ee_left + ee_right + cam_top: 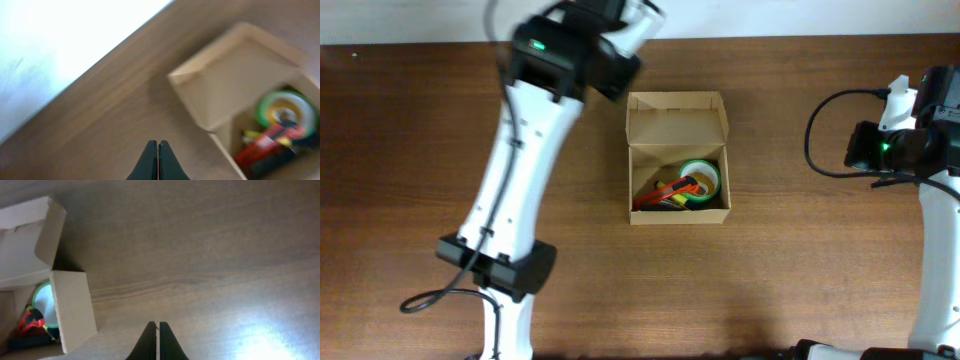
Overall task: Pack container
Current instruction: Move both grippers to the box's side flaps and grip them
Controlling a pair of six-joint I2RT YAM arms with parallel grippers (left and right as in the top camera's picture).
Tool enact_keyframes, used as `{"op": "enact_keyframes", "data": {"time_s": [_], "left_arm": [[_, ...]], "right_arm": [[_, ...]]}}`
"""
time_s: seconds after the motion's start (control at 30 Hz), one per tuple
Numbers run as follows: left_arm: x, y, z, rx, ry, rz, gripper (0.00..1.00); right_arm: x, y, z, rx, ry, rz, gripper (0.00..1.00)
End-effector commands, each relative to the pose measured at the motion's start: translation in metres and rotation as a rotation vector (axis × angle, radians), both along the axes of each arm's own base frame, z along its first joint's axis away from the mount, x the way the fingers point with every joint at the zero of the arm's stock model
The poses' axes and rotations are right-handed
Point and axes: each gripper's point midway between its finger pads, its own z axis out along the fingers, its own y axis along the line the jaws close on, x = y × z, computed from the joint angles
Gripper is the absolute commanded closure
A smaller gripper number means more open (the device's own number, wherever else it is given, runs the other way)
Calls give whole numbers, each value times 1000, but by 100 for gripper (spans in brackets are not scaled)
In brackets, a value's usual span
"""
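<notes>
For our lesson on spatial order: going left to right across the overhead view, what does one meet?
White left robot arm → tan-brown cardboard box with open flap lid → white right robot arm.

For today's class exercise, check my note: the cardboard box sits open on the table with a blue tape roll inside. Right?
No: the tape roll is green, not blue; the overhead view shows it inside the open cardboard box on the table.
</notes>
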Motion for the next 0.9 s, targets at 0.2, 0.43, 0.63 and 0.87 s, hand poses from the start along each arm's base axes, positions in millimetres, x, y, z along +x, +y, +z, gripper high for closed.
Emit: {"op": "enact_keyframes", "data": {"time_s": [0.2, 0.43, 0.63, 0.87], "left_arm": [[70, 72, -74, -412, 221, 234, 98], [98, 38, -181, -744, 521, 199, 98], [101, 51, -208, -869, 619, 215, 98], [89, 29, -227, -1232, 839, 76, 98]], "right_arm": [[65, 26, -70, 300, 109, 101, 96], [122, 67, -98, 526, 165, 257, 96], [110, 114, -142, 737, 283, 395, 96], [114, 138, -141, 901, 218, 492, 97]]}}
